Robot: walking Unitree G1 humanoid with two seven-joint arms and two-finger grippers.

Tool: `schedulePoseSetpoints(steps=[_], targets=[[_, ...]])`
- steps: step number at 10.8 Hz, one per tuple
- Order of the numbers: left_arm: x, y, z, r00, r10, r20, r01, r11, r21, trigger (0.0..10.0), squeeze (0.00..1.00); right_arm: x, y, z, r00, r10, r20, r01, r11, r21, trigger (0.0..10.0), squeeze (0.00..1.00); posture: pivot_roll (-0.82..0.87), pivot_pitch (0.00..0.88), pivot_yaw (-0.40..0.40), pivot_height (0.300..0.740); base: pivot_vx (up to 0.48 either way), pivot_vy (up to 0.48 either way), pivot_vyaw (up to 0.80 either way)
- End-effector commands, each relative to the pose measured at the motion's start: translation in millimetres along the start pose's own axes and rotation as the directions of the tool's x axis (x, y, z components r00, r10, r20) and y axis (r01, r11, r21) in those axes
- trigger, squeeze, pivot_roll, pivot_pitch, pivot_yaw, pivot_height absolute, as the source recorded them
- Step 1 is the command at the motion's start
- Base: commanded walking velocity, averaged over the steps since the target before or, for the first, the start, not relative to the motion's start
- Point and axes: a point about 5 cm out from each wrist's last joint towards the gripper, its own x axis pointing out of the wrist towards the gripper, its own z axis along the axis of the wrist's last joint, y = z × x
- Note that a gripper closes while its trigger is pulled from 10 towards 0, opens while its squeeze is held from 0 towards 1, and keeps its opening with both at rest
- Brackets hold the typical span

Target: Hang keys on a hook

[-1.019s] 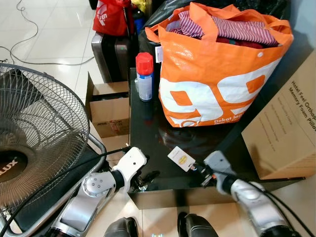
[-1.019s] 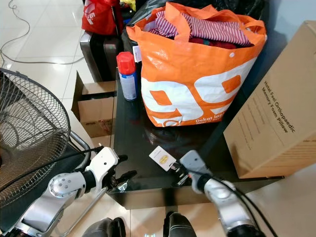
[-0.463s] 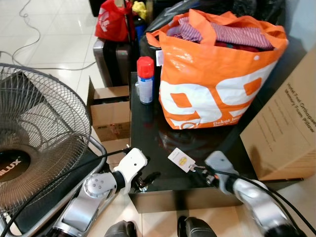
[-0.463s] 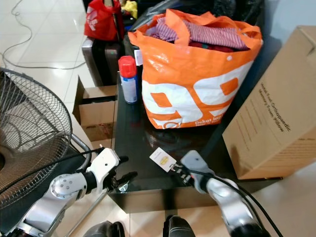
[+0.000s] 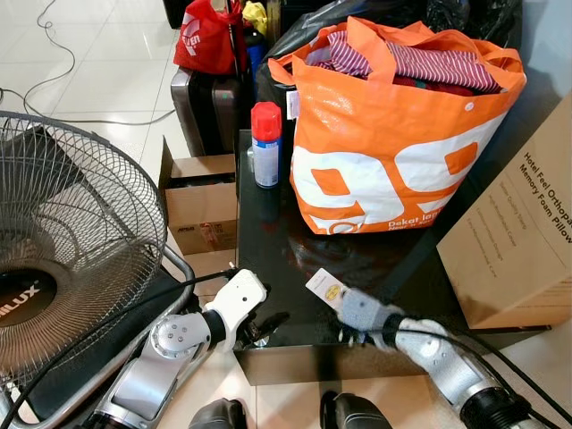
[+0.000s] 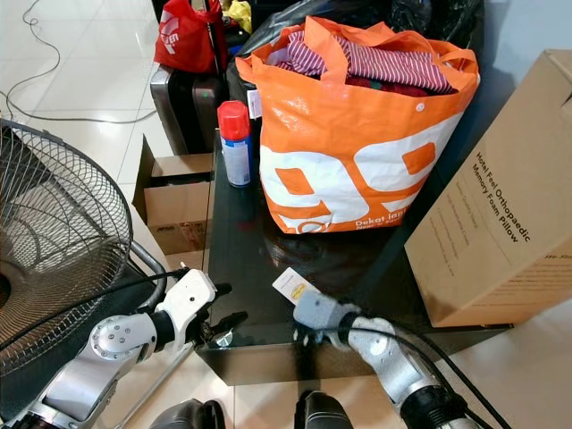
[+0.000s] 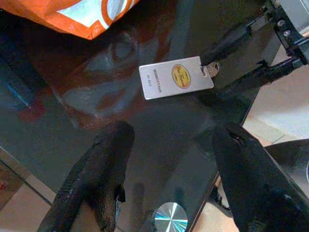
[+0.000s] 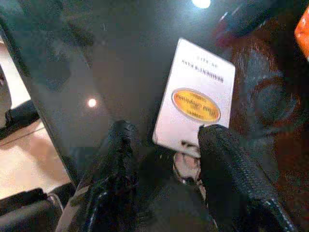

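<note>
Where the pale tiled floor (image 5: 107,63) meets a clutter of household goods, a low glossy black table (image 5: 268,241) stands in front of the robot. On the far left a large wire-caged fan (image 5: 71,250) fills the corner, with a grey cable (image 5: 54,98) trailing across the tiles behind it. Beside the table's left edge sit open cardboard boxes (image 5: 198,201), and behind them a dark suitcase (image 5: 201,103) with a red bag (image 5: 206,36) on top.

The left gripper (image 5: 262,324) hovers at the table's near left corner, its two black fingers (image 7: 96,169) spread wide and holding nothing. Just to its right, near the front edge, lies the keys' white tag (image 8: 198,99) with a yellow oval label, flat on the black top. The right gripper (image 8: 166,159) is set at the tag's near end, fingers parted wide on either side of the small metal ring (image 8: 186,166) where the tag joins the keys; they are not pinching it.

At the back of the table a spray can (image 5: 264,143) with a red cap stands upright, just left of a big orange shopping bag (image 5: 393,152) stuffed with striped clothes (image 5: 429,63). To the right of the table leans a large brown carton (image 5: 523,241) printed with black lettering.
</note>
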Motion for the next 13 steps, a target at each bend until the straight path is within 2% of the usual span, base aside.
schedulePoseSetpoints(steps=[1, 2, 3, 5, 6, 7, 9, 10, 11, 13], targets=[[-0.5, -2.1, -3.9, 1.0, -0.008, -0.016, 0.008, 1.0, 0.004, 10.0, 0.0, -1.4, -1.3, -3.2, 1.0, -0.012, -0.01, 0.012, 1.0, -0.01, 10.0, 0.0, -0.15, 0.135, -0.019, 0.74, 0.0, 0.0, 0.0], [-0.6, -2.5, -5.3, 1.0, -0.015, -0.023, 0.015, 1.0, 0.001, 10.0, 0.0, -0.5, -10.4, -7.9, 0.996, -0.076, -0.054, 0.075, 0.997, -0.028, 10.0, 0.0, -0.15, 0.135, -0.019, 0.74, 0.0, 0.0, 0.0], [-0.5, -3.0, -5.7, 0.999, -0.022, -0.025, 0.022, 1.0, -0.002, 10.0, 0.0, -1.0, -13.8, -10.5, 0.993, -0.092, -0.072, 0.09, 0.996, -0.029, 9.7, 0.0, -0.15, 0.135, -0.019, 0.74, 0.0, 0.0, 0.0], [-2.6, -6.6, -9.4, 0.996, -0.069, -0.048, 0.068, 0.998, -0.018, 10.0, 0.0, -3.7, -16.7, -13.8, 0.995, -0.077, -0.068, 0.075, 0.997, -0.029, 9.8, 0.0, -0.15, 0.134, -0.019, 0.74, 0.0, 0.0, 0.0], [-3.2, -7.5, -10.7, 0.996, -0.074, -0.054, 0.073, 0.997, -0.014, 10.0, 0.0, -3.3, -16.8, -15.5, 0.995, -0.07, -0.076, 0.067, 0.997, -0.045, 8.2, 0.0, -0.16, 0.135, -0.019, 0.74, 0.0, 0.0, 0.0], [-3.3, -7.6, -11.0, 0.996, -0.076, -0.056, 0.075, 0.997, -0.014, 10.0, 0.0, -2.5, -16.7, -16.2, 0.995, -0.062, -0.083, 0.058, 0.997, -0.058, 4.7, 0.0, -0.16, 0.134, -0.021, 0.74, 0.0, 0.0, 0.0], [-3.6, -7.6, -10.9, 0.995, -0.079, -0.058, 0.078, 0.997, -0.016, 10.0, 0.0, -3.0, -16.7, -20.0, 0.993, -0.041, -0.109, 0.033, 0.997, -0.077, 2.7, 0.0, -0.16, 0.133, -0.021, 0.74, 0.0, 0.0, 0.0], [-3.8, -7.6, -11.0, 0.995, -0.081, -0.058, 0.08, 0.997, -0.017, 10.0, 0.0, -3.3, -16.8, -21.9, 0.993, -0.027, -0.118, 0.019, 0.997, -0.07, 2.1, 0.0, -0.16, 0.131, -0.021, 0.74, 0.0, 0.0, 0.0], [-3.7, -8.0, -10.8, 0.995, -0.084, -0.058, 0.083, 0.996, -0.017, 10.0, 0.0, -3.2, -15.0, -22.2, 0.993, 0.006, -0.115, -0.011, 0.999, -0.042, 0.1, 0.0, -0.16, 0.131, -0.021, 0.74, 0.0, 0.0, 0.0], [-4.3, -8.1, -10.8, 0.994, -0.087, -0.059, 0.086, 0.996, -0.018, 10.0, 0.0, -1.6, -11.8, -22.1, 0.993, 0.028, -0.118, -0.033, 0.998, -0.044, 0.0, 0.0, -0.16, 0.131, -0.021, 0.74, 0.0, 0.0, 0.0]])
